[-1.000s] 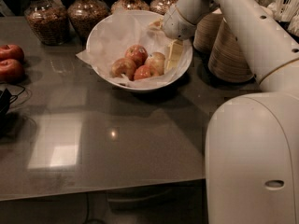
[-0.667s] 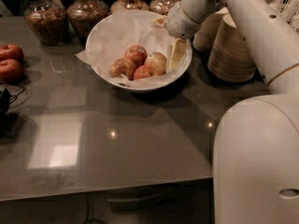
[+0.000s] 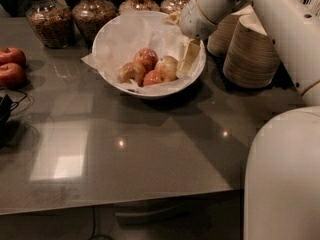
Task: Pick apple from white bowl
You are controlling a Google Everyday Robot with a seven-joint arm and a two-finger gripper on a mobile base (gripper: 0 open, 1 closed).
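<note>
Apple (image 3: pixel 167 66) not yet lifted from white bowl (image 3: pixel 112 39). My gripper (image 3: pixel 189 59) hangs just right of it; it is open. Grasp and lift left to do.

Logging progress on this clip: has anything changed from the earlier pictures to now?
The robot's white body in the foreground has edged slightly right in view. Nothing was grasped or released. The gripper stays low inside the white bowl at its right side, beside the apple; the other apples there have not moved.
</note>
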